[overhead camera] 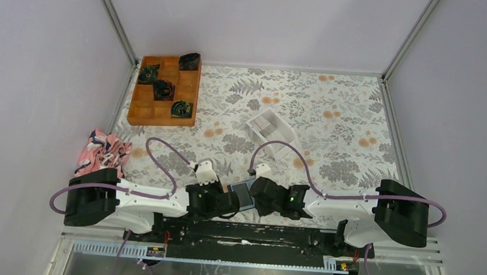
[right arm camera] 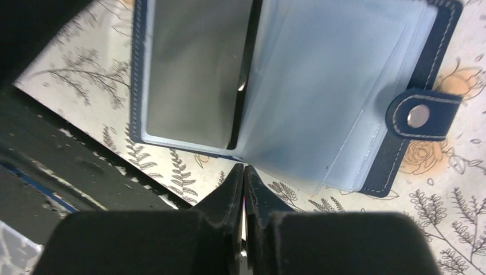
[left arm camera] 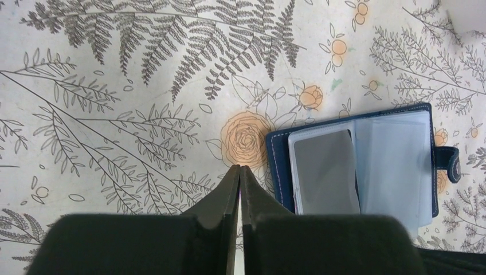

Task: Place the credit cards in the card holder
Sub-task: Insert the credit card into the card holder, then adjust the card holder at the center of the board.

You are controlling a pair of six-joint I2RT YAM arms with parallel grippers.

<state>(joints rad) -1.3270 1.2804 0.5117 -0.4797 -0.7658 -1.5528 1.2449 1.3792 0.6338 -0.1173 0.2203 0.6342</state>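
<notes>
The card holder (overhead camera: pixel 242 194) lies open on the patterned table between my two grippers. It is navy outside with pale blue clear sleeves inside. In the left wrist view a grey card (left arm camera: pixel 325 172) sits in its left pocket, and the holder's navy edge (left arm camera: pixel 278 166) lies just right of my left gripper (left arm camera: pixel 239 168), which is shut and empty. In the right wrist view the same card (right arm camera: pixel 192 69) shows beside the fanned sleeves (right arm camera: pixel 326 86) and the snap tab (right arm camera: pixel 421 114). My right gripper (right arm camera: pixel 245 167) is shut and empty, just off the holder's near edge.
A white open box (overhead camera: pixel 272 133) with pale flat pieces inside stands mid-table. An orange compartment tray (overhead camera: pixel 165 90) with dark items is at the back left. A pink patterned cloth (overhead camera: pixel 104 148) lies at the left. The black base rail (right arm camera: pixel 69 172) runs close to the holder.
</notes>
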